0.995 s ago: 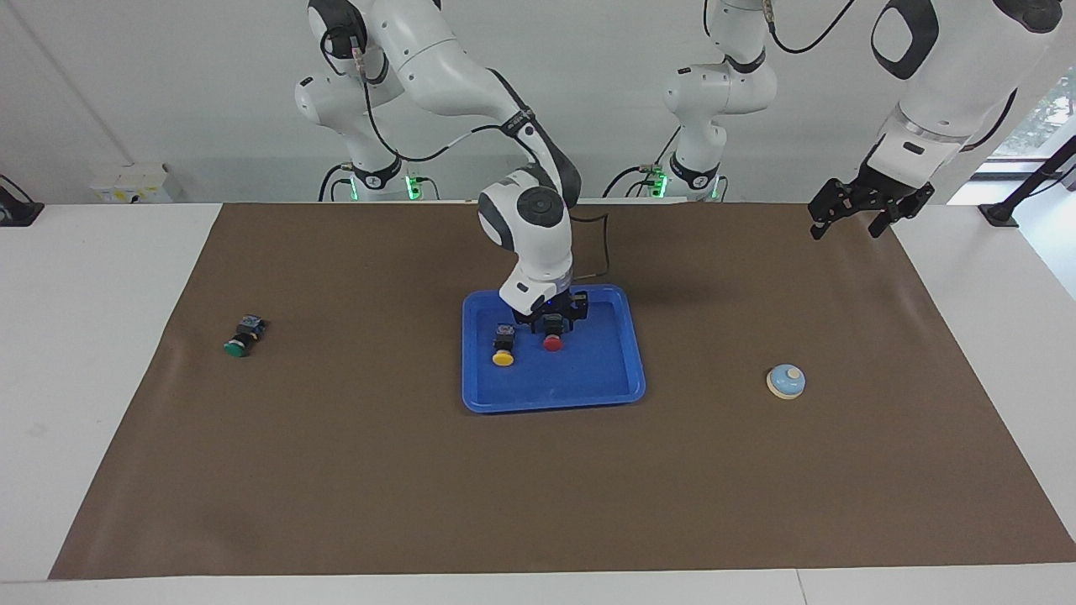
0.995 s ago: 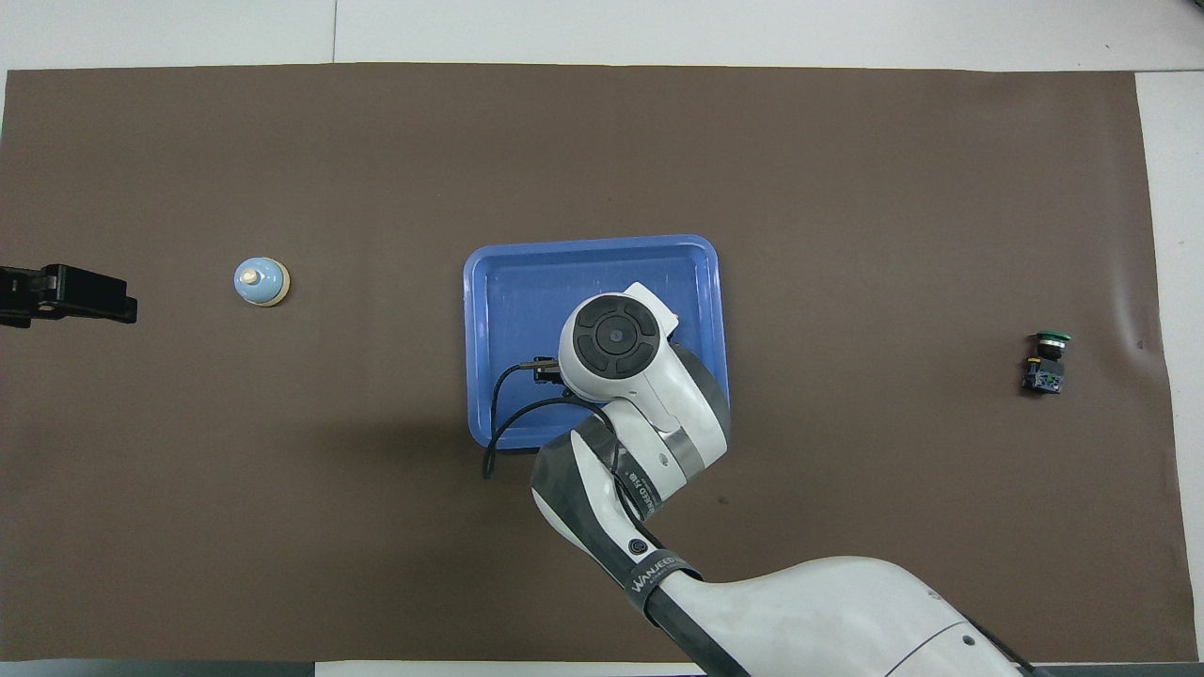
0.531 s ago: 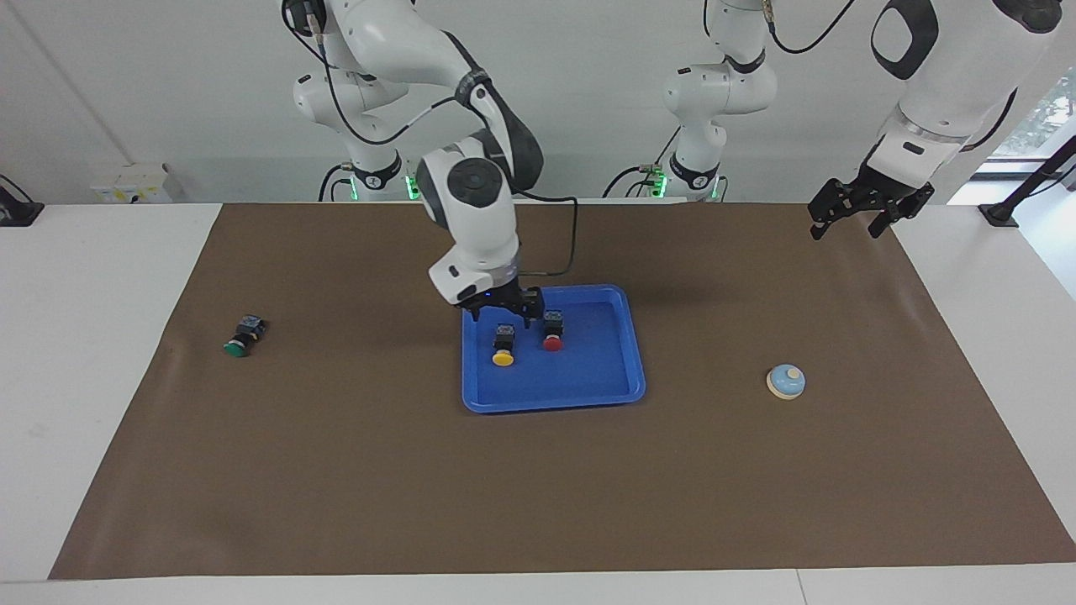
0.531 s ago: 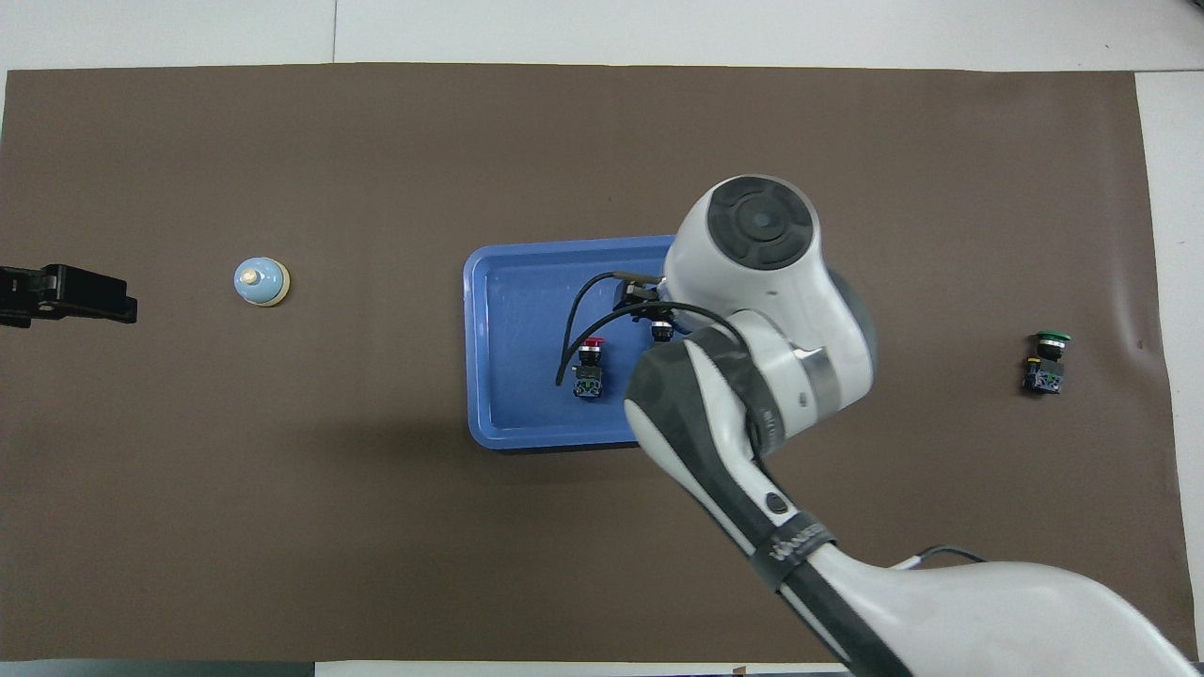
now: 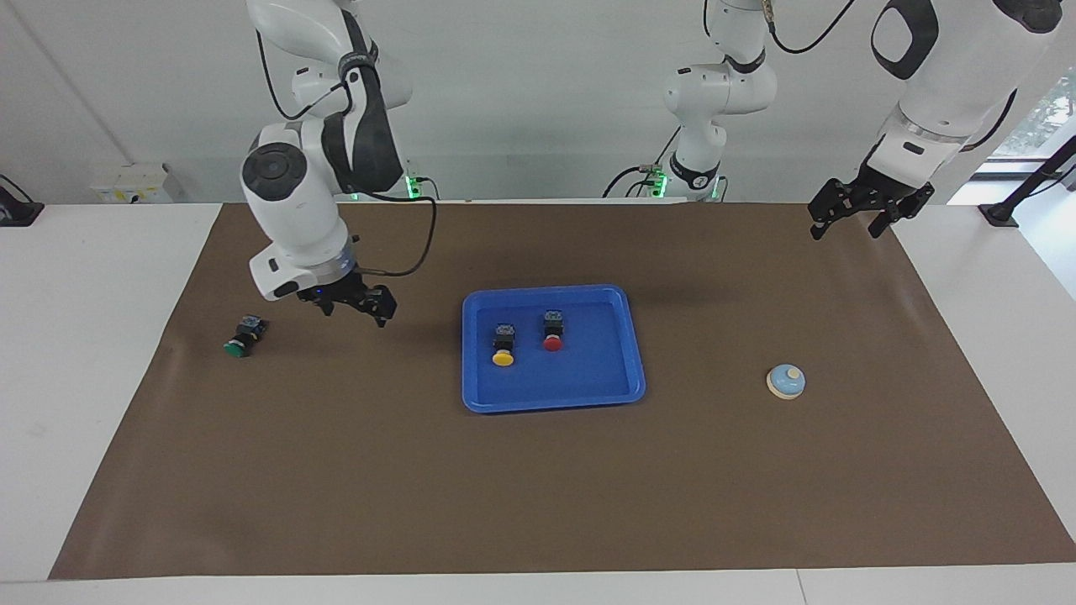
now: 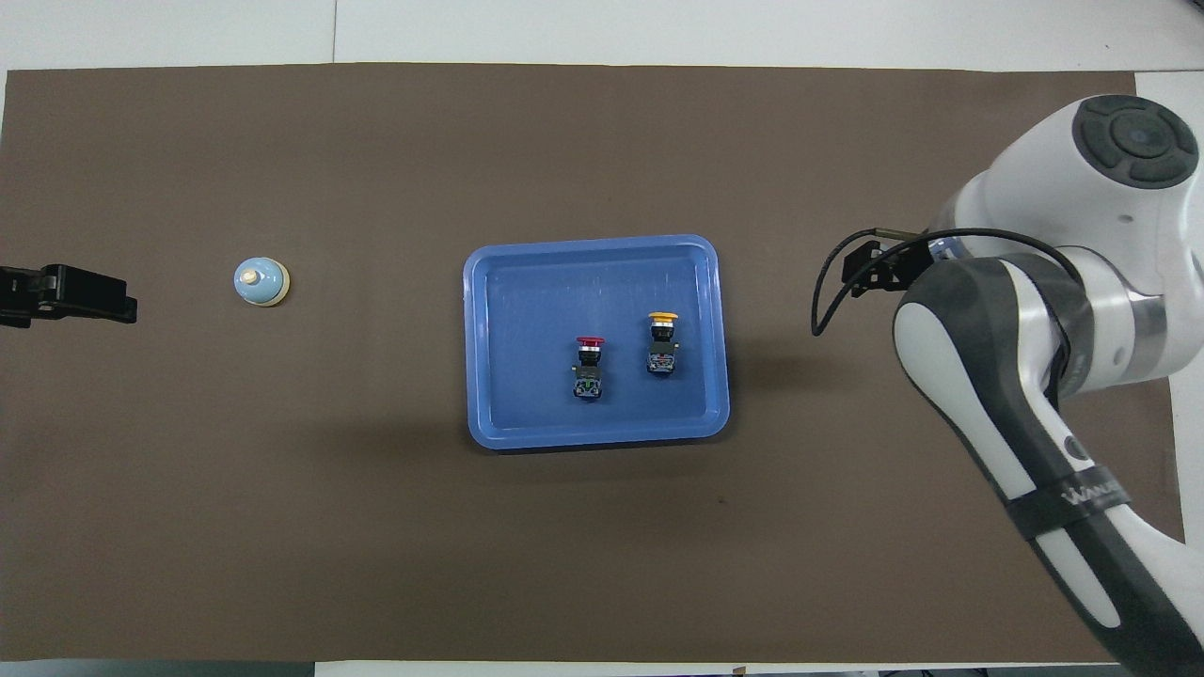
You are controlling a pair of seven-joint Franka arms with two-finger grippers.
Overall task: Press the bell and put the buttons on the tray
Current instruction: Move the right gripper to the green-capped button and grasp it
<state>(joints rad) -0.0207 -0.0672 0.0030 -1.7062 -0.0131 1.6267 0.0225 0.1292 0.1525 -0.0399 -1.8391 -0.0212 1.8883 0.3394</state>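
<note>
Two buttons [image 5: 527,336] in tray [image 5: 614,382] — third button [image 5: 245,334] apart on mat [image 5: 538,487].

In the overhead view the green button, seen in the facing view [image 5: 238,342] on the mat beside the right gripper [image 5: 355,304], is hidden under the right arm [image 6: 1053,310]. The right gripper itself is mostly covered there. The left gripper [image 6: 66,294] is cut off by that view's edge. Both grippers' fingers are parted.
</note>
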